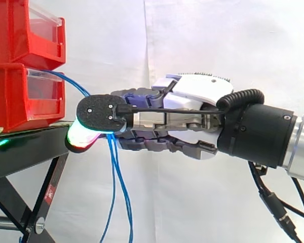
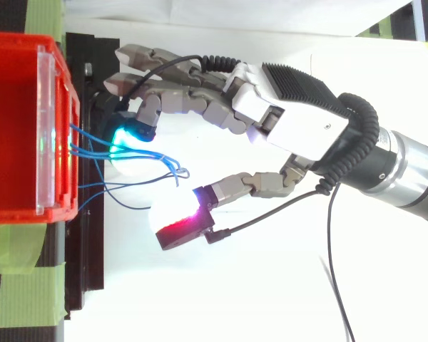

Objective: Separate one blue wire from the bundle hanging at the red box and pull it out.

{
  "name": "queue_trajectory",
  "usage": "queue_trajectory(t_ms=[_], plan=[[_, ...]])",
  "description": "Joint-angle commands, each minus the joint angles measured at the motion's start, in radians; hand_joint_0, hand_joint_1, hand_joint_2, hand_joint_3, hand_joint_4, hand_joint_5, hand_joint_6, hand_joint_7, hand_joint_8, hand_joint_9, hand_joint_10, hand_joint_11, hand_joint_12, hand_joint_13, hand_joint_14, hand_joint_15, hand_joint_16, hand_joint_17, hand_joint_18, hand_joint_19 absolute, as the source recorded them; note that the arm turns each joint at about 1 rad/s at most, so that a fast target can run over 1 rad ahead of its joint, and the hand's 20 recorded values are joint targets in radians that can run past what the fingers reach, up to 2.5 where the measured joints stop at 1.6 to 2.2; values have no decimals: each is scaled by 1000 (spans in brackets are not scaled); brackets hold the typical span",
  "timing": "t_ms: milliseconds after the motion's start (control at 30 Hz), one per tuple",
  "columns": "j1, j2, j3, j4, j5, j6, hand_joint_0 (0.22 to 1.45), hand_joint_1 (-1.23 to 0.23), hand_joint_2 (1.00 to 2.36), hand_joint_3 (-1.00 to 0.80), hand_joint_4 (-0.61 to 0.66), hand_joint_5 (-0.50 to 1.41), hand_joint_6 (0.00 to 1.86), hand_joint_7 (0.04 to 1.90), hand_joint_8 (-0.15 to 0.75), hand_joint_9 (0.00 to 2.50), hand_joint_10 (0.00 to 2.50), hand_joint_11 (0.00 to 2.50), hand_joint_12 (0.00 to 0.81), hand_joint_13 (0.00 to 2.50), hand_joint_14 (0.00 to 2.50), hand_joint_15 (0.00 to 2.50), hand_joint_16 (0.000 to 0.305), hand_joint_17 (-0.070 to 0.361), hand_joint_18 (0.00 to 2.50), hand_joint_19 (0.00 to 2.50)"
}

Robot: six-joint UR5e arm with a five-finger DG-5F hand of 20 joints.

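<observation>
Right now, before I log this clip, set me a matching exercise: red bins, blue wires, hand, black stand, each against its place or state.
Things:
1 stacked red plastic bins
2 thin blue wires
3 robot hand
4 black metal stand

Places or states:
A hang down past the stand's front edge
B fingers spread among the wires
C rest on the stand
D bears the bins

Pairs: 1-C, 2-A, 3-B, 4-D.
</observation>
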Motion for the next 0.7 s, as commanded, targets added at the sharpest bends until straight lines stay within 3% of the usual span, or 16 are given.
queue_trajectory(t_ms=[0, 433, 667], plan=[[-7, 0, 0, -3, -11, 14, 554, -656, 1000, -493, 313, -128, 501, 1205, 322, 375, 0, 44, 373, 135, 2, 91, 57, 128, 129, 0], [-30, 20, 0, -4, -39, 19, 557, -646, 1001, -484, 307, -121, 501, 1217, 330, 416, 0, 58, 374, 171, 2, 96, 56, 127, 164, 0], [-33, 26, 0, -4, -43, 17, 571, -656, 1003, -464, 301, -115, 508, 1242, 329, 430, 3, 68, 374, 189, 2, 97, 55, 125, 182, 0]])
